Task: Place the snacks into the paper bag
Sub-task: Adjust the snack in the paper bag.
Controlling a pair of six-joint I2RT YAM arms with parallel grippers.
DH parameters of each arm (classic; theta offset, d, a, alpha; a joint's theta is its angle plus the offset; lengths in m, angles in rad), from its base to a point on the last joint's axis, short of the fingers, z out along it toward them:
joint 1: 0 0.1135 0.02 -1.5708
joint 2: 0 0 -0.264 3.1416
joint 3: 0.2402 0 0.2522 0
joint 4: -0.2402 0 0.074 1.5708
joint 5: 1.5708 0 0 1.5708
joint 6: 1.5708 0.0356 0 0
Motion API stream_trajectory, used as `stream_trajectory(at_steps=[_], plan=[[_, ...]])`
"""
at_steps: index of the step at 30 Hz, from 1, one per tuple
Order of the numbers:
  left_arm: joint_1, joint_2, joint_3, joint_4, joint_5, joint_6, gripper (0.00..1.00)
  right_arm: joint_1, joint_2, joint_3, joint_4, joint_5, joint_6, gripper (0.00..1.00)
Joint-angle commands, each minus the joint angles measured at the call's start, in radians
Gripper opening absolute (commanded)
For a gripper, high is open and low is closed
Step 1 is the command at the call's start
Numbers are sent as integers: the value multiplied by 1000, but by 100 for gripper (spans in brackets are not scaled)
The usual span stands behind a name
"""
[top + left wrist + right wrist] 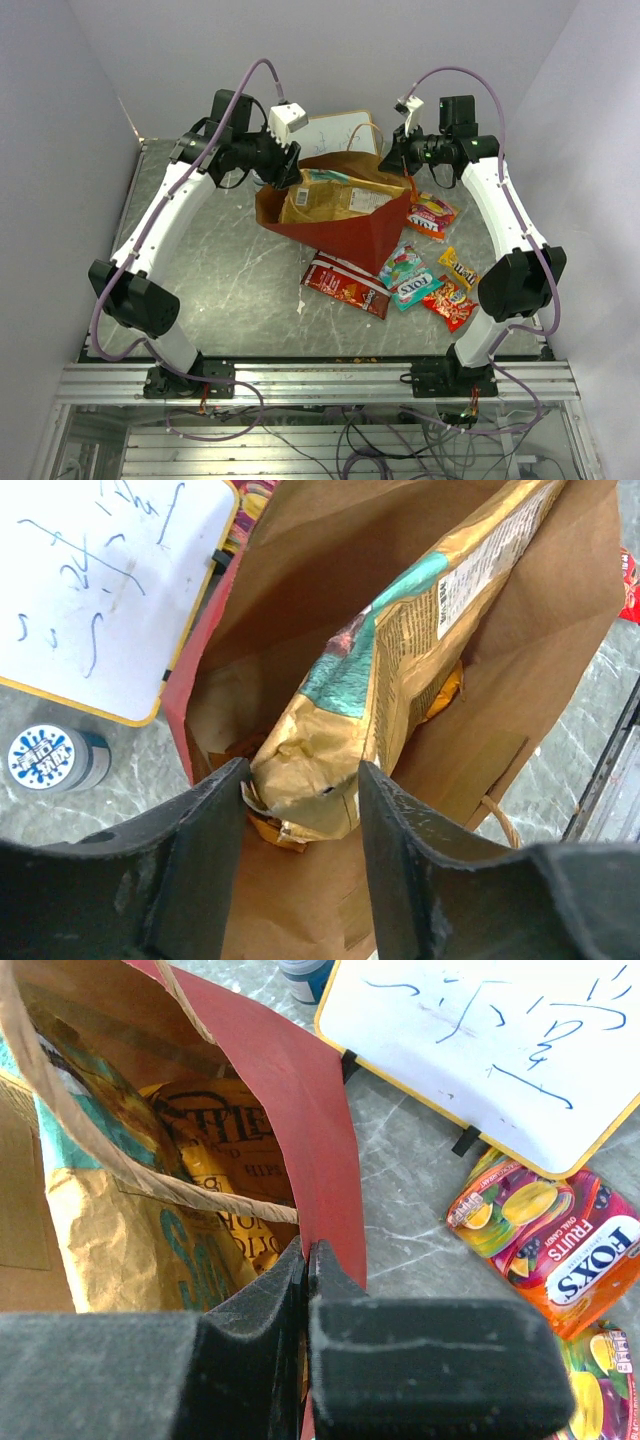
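Desk [240, 290]: grey, marbled, glossy sheet that fills the middle of the top view.
Paper bag [350, 238]: centre of the top view, mouth gaping; red outside, matte brown kraft inside, with creased walls.
Whiteboard [335, 130]: flat, yellow-edged and scrawled in blue, just above the bag in the top view.
Gold packet [400, 670]: long, crinkled foil with a teal patch, lying inside the bag.
Loose snacks: long red chip bag [345, 285] just below the paper bag. Shiny teal packet [415, 288], yellow packet [458, 268] and orange packet [450, 303] at right centre. All four lie on the desk, outside the bag.
Left pincer [302, 780]: jaws apart on either side of the gold packet's crumpled end; I cannot tell whether they grip it.
Right pincer [308, 1260]: pinched tight on the edge of the bag's red wall.
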Motion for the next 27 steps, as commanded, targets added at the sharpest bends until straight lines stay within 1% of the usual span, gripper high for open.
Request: stream_trajectory(at_steps=[1, 3, 4, 6, 9, 10, 14, 18, 22, 27], plan=[[-19, 37, 16, -44, 62, 32, 56, -1, -34, -13, 4, -6, -8, 0], [-21, 45, 23, -59, 77, 50, 49, -1, -31, -12, 5, -3, -10, 0], [-23, 45, 24, -58, 80, 59, 44, 0, -30, -12, 5, -3, -9, 0], [-29, 32, 19, -39, 82, 83, 32, -1, -25, -11, 5, -5, -8, 0], [-43, -4, -12, 22, 86, 139, 11, -1, -20, -13, 8, -8, -4, 0], [-49, -17, -20, 44, 86, 160, 8, -1, -19, -12, 8, -9, -3, 0], [-79, -58, -30, 112, 122, 285, 7, 0, -15, -5, 6, -12, 2, 0], [-91, -60, 2, 102, 177, 440, 7, 1, -14, -3, 4, -10, 4, 0], [-93, -63, 12, 124, 225, 526, 7, 1, -10, 4, -1, -7, 6, 0], [-92, -47, -9, 124, 223, 666, 7, 1, -9, 7, -8, -11, 5, 0]])
